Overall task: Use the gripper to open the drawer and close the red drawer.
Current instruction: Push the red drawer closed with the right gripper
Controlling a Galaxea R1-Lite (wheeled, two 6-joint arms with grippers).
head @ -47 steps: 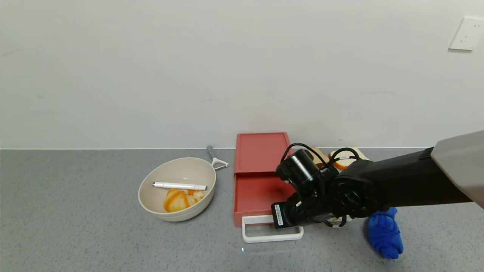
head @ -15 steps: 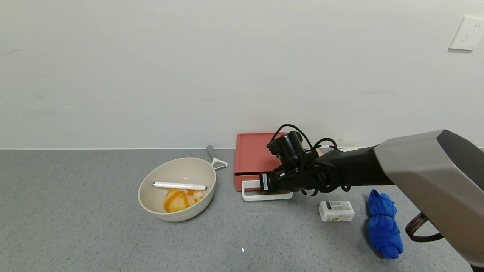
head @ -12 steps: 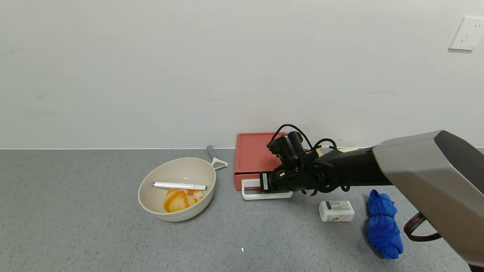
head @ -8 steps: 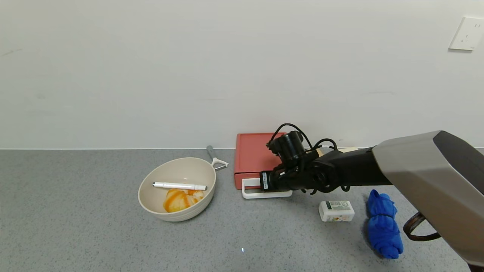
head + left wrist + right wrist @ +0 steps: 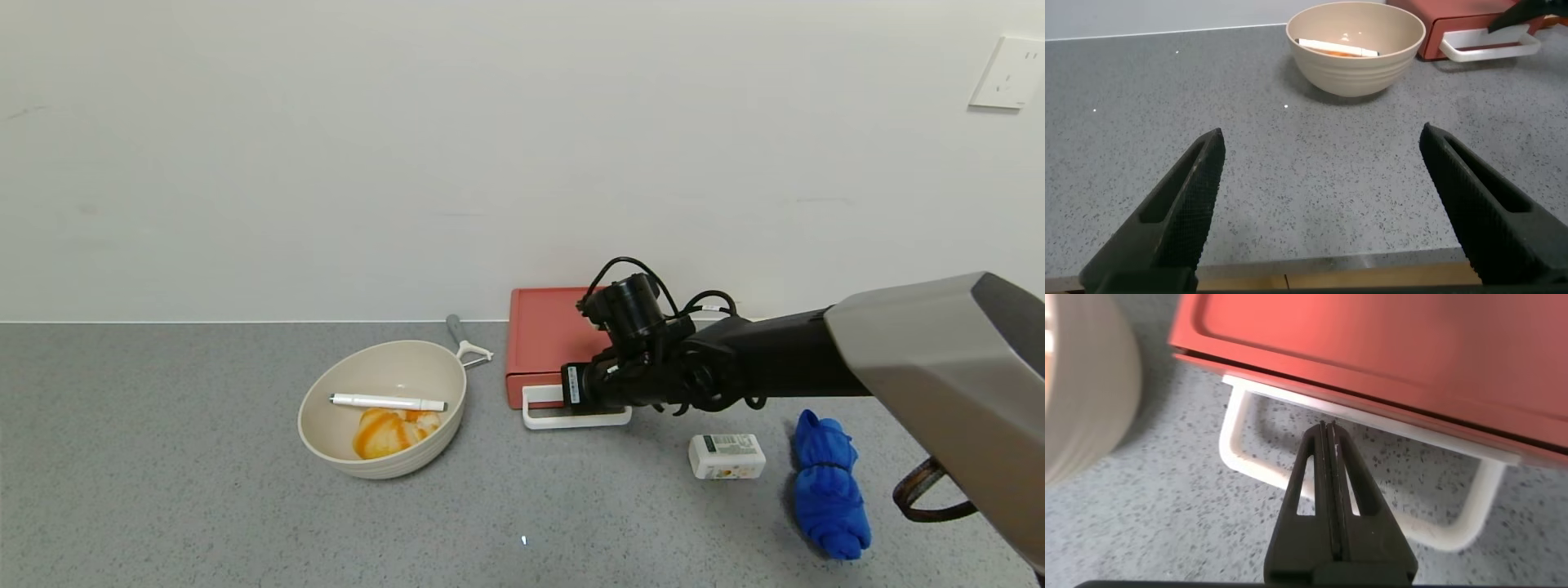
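The red drawer [image 5: 545, 333] stands against the wall with its tray pushed fully in. Its white loop handle [image 5: 540, 419] sticks out toward me on the counter. My right gripper [image 5: 594, 400] is shut and empty, and its hand covers the handle's right part. In the right wrist view the closed fingertips [image 5: 1328, 431] point into the handle loop [image 5: 1239, 451], just short of the drawer front [image 5: 1388, 371]. I cannot tell whether they touch it. My left gripper [image 5: 1323, 196] is open and empty, parked well above the counter's near edge.
A cream bowl [image 5: 382, 377] holding a white pen and an orange piece sits left of the drawer, with a peeler [image 5: 465, 343] behind it. A small white box [image 5: 727, 456] and a blue cloth [image 5: 829, 490] lie on the right, below my right arm.
Three seconds ago the tray was pulled far out; it has since slid fully in. Over the last second the drawer stayed shut and my right arm lifted slightly.
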